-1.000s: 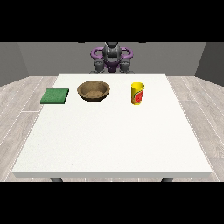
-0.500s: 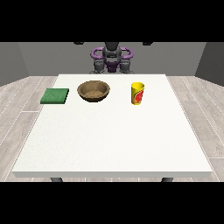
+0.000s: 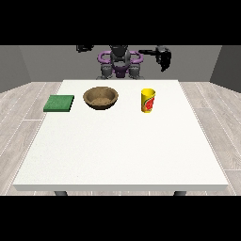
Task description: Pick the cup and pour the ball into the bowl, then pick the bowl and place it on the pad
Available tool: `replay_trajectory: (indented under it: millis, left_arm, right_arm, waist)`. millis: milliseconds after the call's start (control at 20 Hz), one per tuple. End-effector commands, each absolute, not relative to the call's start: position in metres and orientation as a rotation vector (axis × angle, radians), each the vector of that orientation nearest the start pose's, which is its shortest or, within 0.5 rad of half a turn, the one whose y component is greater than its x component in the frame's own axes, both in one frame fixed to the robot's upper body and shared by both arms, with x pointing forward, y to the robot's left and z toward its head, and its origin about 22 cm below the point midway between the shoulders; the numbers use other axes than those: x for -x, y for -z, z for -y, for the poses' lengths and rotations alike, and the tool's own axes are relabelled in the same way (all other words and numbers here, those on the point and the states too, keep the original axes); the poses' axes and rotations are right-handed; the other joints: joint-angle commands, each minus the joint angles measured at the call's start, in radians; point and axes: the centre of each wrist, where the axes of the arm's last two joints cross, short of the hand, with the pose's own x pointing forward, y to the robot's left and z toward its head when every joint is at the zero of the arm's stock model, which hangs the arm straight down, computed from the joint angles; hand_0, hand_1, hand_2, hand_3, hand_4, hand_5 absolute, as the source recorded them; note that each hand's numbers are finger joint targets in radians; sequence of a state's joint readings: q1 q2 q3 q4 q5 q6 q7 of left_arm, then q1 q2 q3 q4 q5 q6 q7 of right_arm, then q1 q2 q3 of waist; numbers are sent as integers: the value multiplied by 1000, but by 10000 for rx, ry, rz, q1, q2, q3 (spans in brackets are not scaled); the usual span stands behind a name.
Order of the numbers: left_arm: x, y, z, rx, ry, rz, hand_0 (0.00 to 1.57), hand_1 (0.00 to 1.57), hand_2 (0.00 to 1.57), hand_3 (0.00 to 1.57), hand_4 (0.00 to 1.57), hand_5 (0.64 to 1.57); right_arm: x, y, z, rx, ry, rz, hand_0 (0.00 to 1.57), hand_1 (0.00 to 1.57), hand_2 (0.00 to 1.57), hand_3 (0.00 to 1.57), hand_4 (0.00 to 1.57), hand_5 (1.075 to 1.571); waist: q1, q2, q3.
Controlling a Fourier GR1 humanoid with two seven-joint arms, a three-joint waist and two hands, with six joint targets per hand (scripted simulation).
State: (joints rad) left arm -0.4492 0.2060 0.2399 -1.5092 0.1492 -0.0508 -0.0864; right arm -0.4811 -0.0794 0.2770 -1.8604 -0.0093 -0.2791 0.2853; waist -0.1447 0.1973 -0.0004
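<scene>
A yellow cup [image 3: 148,100] with a red mark stands upright on the white table [image 3: 122,150], right of centre at the far side. I cannot see inside it, so no ball shows. A brown bowl [image 3: 100,98] sits to its left. Further left a flat green pad [image 3: 59,103] lies near the table's edge. The hand at the view's right [image 3: 164,59] hangs in the air behind and above the cup, well apart from it, fingers relaxed and holding nothing. The hand at the view's left [image 3: 84,47] is raised beside the robot's head, far from the table.
The robot's torso [image 3: 120,63] stands behind the table's far edge. The near half of the table holds no objects. Grey floor surrounds the table on all sides.
Both arms have come down into view from the top edge of the picture and spread outwards, the one at the view's right farther out. Cup, bowl and pad have not moved.
</scene>
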Motion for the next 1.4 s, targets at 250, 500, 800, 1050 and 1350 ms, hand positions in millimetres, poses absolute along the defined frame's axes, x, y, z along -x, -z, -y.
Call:
replay_trajectory:
  millis: [250,500,800,1050,1350]
  left_arm:
    - [-323,-27,-289,-302,-76,20294,0,0,0,0,0,1400]
    - [-332,-8,-331,-573,-535,19927,0,0,0,0,0,1417]
    - [-335,19,-323,-563,-630,19669,0,0,0,0,0,1439]
    - [-354,17,-324,-1106,-1148,20212,0,0,0,0,0,1418]
    - [-355,35,-311,-1163,-1094,20398,0,0,0,0,0,1431]
  right_arm:
    - [-274,-181,162,-1113,-1322,20338,0,0,0,0,0,1567]
    - [-261,-207,181,-1719,-1723,20383,0,0,0,0,0,1569]
    - [-260,-193,204,-1445,-1223,20158,0,0,0,0,0,1566]
    - [-248,-202,206,-1997,-1867,20759,0,0,0,0,0,1568]
    - [-236,-211,218,-1753,-1804,21419,0,0,0,0,0,1567]
  waist:
    - [256,321,-1]
    - [-288,271,-3]
    - [-220,124,0]
    - [-903,872,-4]
    - [-1109,1381,-5]
